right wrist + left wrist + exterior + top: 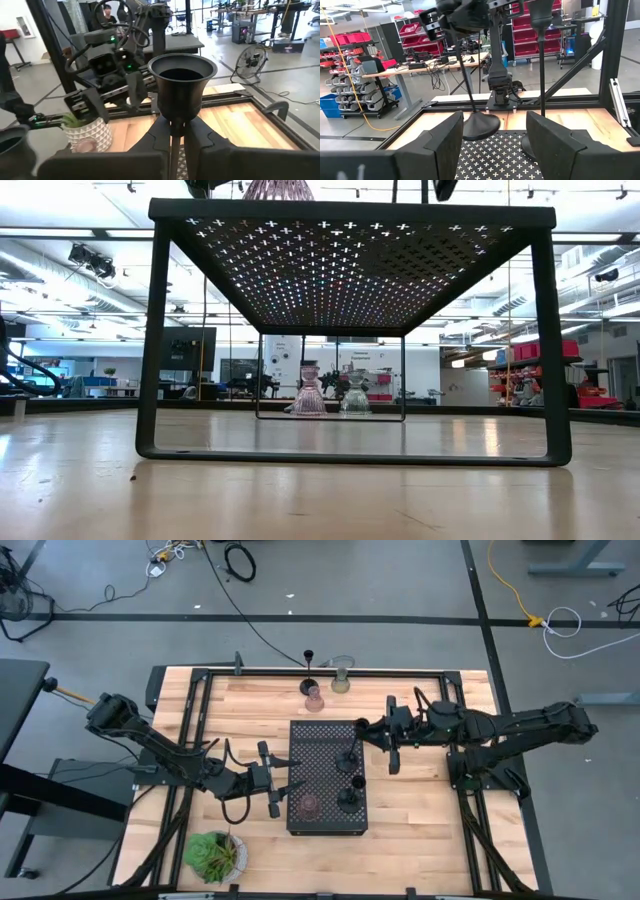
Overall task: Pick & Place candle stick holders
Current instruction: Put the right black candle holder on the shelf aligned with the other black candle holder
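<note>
Clenched on a black holder (pixel 181 85), your right gripper (pixel 176 132) hides its stem; left gripper (pixel 492 145) open over tray (pixel 325 825), base cut off.

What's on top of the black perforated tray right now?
On the tray: a brownish glass holder and two black stemmed holders, plus a third clamped in the right gripper, its base tilted. Whether that base touches the tray is unclear.

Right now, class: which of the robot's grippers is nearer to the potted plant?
Left. The left gripper hangs open at the tray's left edge, just up and right of the potted plant. The right gripper, shut on a black candle holder, is over the tray's far end.
</note>
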You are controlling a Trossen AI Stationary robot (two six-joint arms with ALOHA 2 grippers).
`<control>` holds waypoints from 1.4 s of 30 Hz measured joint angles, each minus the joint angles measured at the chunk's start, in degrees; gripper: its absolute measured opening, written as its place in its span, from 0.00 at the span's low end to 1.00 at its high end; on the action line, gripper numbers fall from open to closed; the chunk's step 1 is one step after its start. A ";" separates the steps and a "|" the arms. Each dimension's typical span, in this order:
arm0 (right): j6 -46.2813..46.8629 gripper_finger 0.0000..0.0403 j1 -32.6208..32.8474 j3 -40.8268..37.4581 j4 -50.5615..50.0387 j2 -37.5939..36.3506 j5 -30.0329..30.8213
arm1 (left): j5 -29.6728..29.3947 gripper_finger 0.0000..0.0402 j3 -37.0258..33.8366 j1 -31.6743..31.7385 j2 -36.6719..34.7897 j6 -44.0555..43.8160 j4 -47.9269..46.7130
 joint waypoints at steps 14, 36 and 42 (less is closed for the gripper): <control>-1.57 0.04 9.22 0.00 -0.67 3.36 13.48 | 0.00 0.55 0.00 -0.01 0.00 0.01 0.01; -1.47 0.04 10.05 0.00 0.51 6.18 13.64 | 0.00 0.55 0.00 0.00 0.00 0.10 -0.04; -1.68 0.04 10.05 0.00 0.21 6.21 13.64 | 0.00 0.55 0.00 0.00 0.00 0.13 -0.11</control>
